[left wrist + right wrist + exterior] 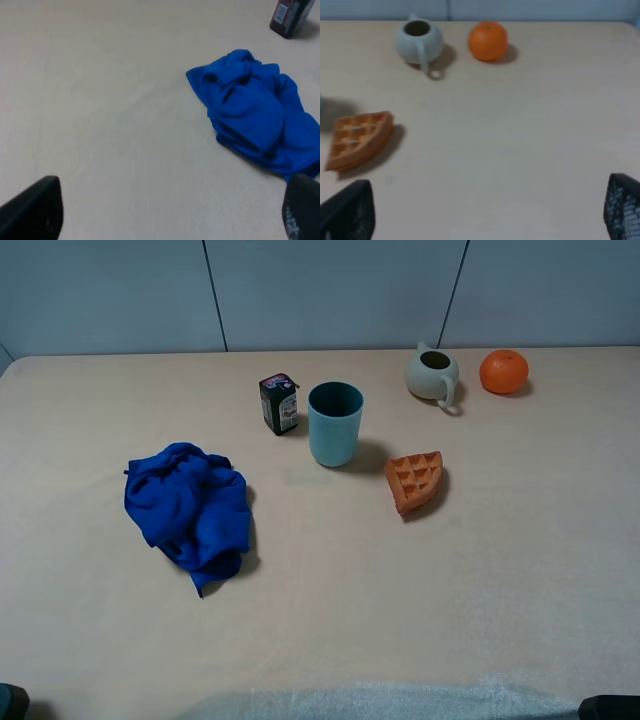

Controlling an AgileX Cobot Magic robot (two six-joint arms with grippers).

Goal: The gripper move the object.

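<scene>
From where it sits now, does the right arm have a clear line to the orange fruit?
Probably yes. In the right wrist view the orange fruit lies ahead over bare table; the pitcher and waffle piece sit off to one side.

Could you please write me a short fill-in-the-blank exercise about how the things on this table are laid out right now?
1. The orange fruit sits at the far right of the table, right beside the pale ____ with a handle.
2. The crumpled cloth on the left side of the table is ____ in colour.
3. The small dark carton stands just left of the teal ____.
4. Both fingers of the right end effector stand wide apart, so it is ____.

Missing words: pitcher; blue; cup; open
</scene>
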